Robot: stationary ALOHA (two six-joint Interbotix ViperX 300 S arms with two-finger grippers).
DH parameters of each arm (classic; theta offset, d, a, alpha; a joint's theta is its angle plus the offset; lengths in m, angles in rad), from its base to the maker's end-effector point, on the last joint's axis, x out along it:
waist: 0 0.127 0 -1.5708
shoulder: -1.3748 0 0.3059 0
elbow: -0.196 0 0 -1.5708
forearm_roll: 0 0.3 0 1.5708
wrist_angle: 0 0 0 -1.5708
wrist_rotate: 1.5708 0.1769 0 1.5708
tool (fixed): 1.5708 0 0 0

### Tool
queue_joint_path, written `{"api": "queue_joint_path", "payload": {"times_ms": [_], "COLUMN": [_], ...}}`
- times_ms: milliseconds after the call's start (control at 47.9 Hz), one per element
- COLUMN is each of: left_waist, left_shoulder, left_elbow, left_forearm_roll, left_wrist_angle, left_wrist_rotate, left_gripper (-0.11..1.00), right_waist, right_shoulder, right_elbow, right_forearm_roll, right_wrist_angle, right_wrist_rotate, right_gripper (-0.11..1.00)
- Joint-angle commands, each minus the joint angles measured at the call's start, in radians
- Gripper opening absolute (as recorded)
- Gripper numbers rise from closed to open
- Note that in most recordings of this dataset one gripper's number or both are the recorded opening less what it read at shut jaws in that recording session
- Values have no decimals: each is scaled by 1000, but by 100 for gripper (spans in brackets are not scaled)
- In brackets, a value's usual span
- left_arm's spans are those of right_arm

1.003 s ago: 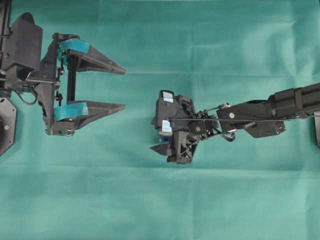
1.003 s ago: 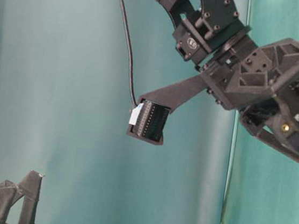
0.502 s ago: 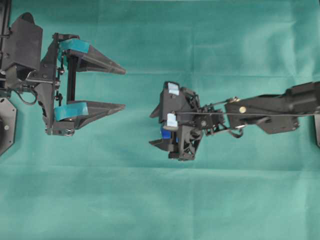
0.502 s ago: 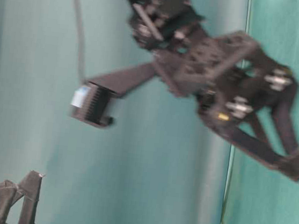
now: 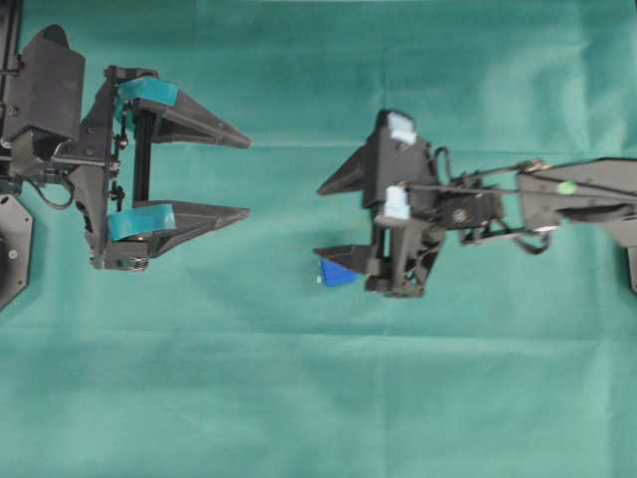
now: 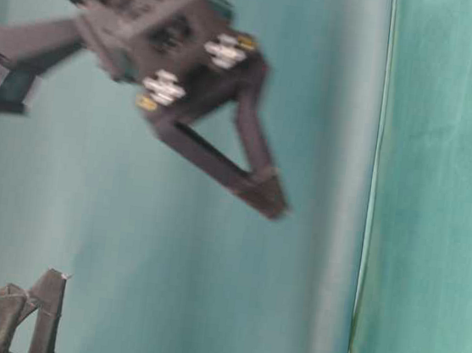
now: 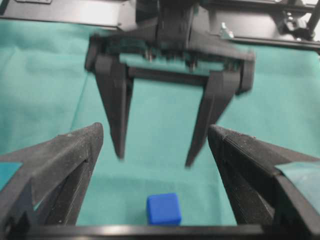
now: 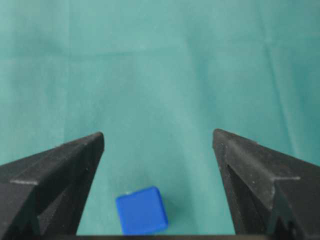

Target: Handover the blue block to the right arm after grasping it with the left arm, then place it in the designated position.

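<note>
The block [image 5: 336, 273] lies free on the table [image 5: 318, 398], apparently just below the spread, empty right tool [image 5: 333, 219]; left tool [image 5: 247, 176] likewise spread.

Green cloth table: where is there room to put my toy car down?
The green cloth is bare along the whole near strip below both arms, and along the far strip above them. It is crowded in the middle band: left end effector, blue block, right end effector.

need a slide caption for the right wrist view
Blue block resting free on the green cloth between the open right gripper fingers.
</note>
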Motion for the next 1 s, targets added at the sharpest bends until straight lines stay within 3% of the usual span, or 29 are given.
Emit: {"api": "queue_joint_path", "payload": {"times_ms": [0, 564, 982], "left_waist": [-2, -5, -5], "left_shoulder": [-5, -6, -6], "left_elbow": [-21, -21, -25], "left_forearm_roll": [2, 3, 2], "left_wrist_angle": [-9, -9, -9], "left_wrist_rotate": [-2, -2, -2], "left_gripper": [99, 99, 99], "right_waist": [-2, -2, -2], "right_shoulder": [-71, -296, -311], "right_elbow": [-23, -17, -11], "right_forearm_roll": [-11, -37, -44], "right_wrist_angle": [32, 166, 163], "right_wrist_rotate": [-2, -2, -2], "right_gripper": [87, 87, 86]}}
